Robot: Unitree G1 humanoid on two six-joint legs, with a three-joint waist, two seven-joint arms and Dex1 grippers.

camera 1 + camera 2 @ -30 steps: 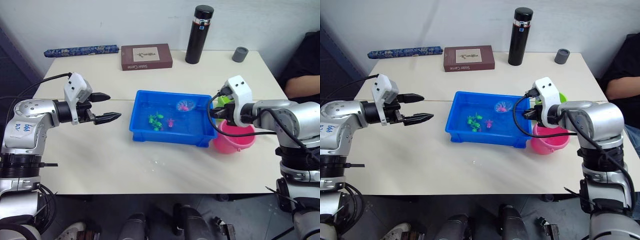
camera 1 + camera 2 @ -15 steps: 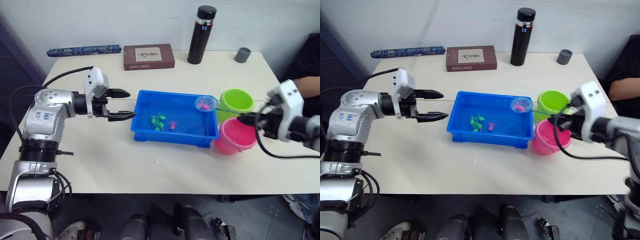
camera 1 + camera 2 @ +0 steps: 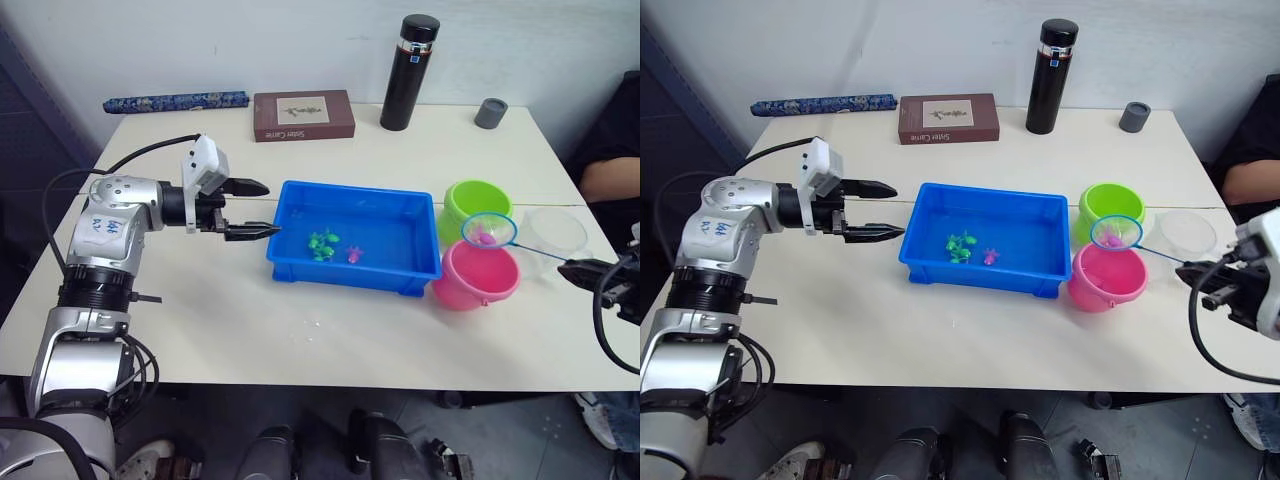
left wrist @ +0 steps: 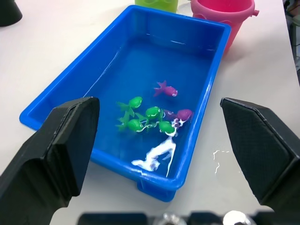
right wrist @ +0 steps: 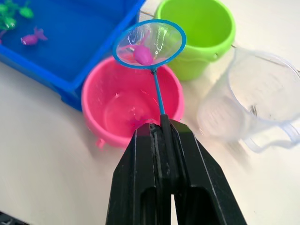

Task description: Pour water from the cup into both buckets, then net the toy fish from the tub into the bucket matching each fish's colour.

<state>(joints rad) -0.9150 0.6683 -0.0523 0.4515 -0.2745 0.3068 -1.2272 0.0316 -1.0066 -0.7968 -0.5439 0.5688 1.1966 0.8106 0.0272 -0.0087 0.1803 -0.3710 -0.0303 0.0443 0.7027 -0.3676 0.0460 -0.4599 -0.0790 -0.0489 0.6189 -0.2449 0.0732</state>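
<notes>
The blue tub (image 3: 355,190) sits mid-table with green fish (image 3: 322,242) and a pink fish (image 3: 355,256) in water. At its right stand the green bucket (image 3: 475,205) and, nearer, the pink bucket (image 3: 475,278). My right gripper (image 5: 164,126) is shut on the handle of the net (image 5: 149,44). The hoop hangs over the far rim of the pink bucket with a pink fish (image 5: 142,55) in the mesh. The clear cup (image 3: 553,233) stands right of the buckets. My left gripper (image 3: 274,208) is open, level with the tub's left wall and just outside it.
Along the table's far edge stand a black flask (image 3: 408,72), a brown box (image 3: 304,114), a small grey cap (image 3: 489,112) and a blue rolled item (image 3: 175,102). A person's arm (image 3: 610,178) rests at the right edge.
My right arm has drawn back to the right, carrying the net and pink fish from over the tub's right end to above the pink bucket. The left gripper stays by the tub's left wall.
</notes>
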